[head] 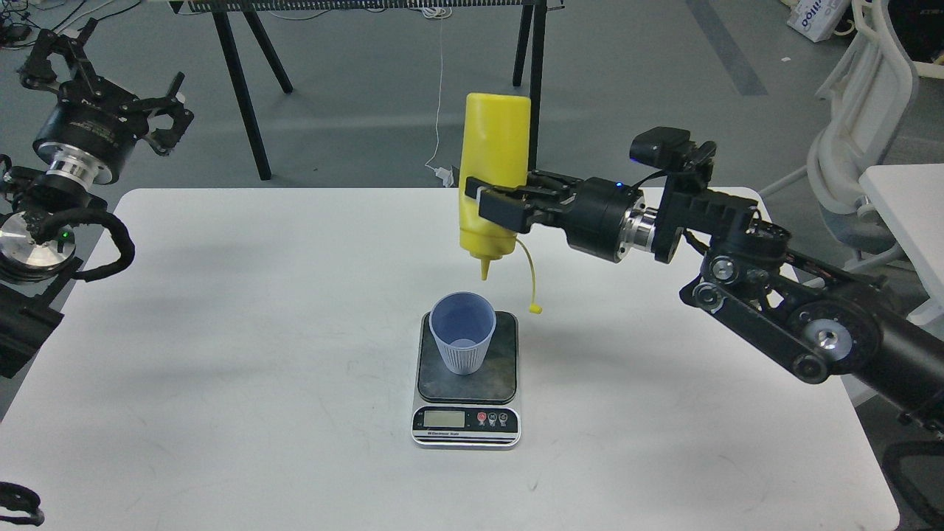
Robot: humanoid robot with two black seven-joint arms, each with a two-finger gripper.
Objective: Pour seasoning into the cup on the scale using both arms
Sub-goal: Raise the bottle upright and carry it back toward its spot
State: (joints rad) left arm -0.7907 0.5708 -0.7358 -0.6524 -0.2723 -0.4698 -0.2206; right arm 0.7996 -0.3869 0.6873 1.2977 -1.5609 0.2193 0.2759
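Observation:
My right gripper (500, 200) is shut on the yellow seasoning bottle (493, 177). The bottle is upside down, nearly vertical, nozzle pointing down, held well above and slightly right of the cup. Its small tethered cap (536, 308) dangles on its cord to the right. The pale blue ribbed cup (462, 332) stands upright on the dark plate of the scale (467, 383), which sits mid-table with its display strip toward me. My left gripper (103, 88) is open and empty, raised beyond the table's far left corner.
The white table (243, 354) holds only the scale and cup. Black trestle legs (243, 96) stand on the floor behind it. A white chair (863, 140) and another white table edge (907, 214) are at the right.

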